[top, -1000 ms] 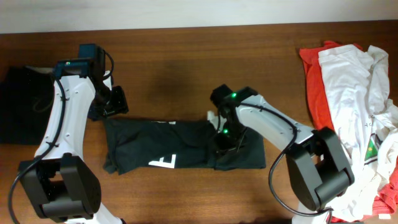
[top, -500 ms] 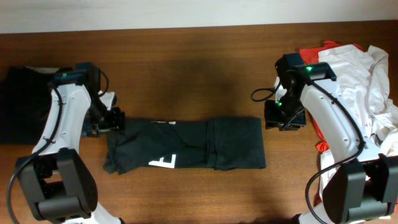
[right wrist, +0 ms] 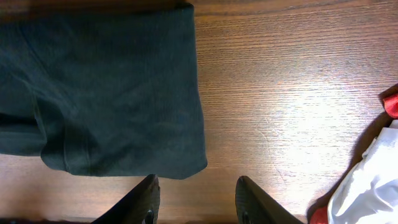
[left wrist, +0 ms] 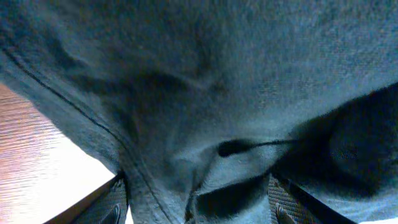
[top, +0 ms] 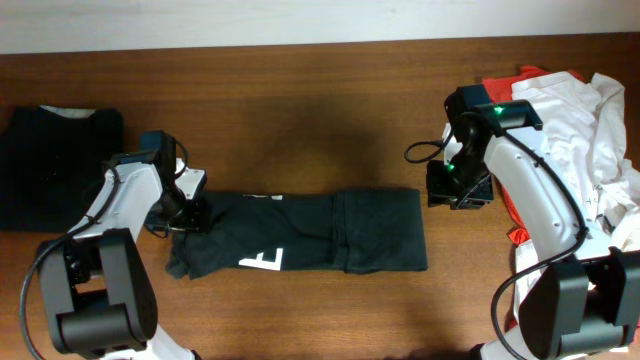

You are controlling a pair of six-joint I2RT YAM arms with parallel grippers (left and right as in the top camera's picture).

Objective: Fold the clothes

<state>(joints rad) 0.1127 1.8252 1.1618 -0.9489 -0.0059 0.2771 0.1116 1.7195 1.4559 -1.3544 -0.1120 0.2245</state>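
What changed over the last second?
Right hand left the right end of the black T-shirt and pulled back right, beside the red and white shirts; it's open and empty. Left hand came down onto the T-shirt's left edge, open over the cloth. T-shirt, folded black garment and shirt pile stayed put.

Left gripper (top: pixel 188 213) low, jaws seemingly spread; right gripper (right wrist: pixel 198 186) jaws apart.

Left fingers (left wrist: pixel 113 208): only the tips show, cut off by the bottom edge; the black T-shirt (left wrist: pixel 205 93) is close and blurred.
Lettering (top: pixel 268 261): mostly folded under (one white letter shows).
Red and white shirts (top: pixel 570 130): cut off by the right edge.
Black garment (top: pixel 50 170): cut off by the left edge.
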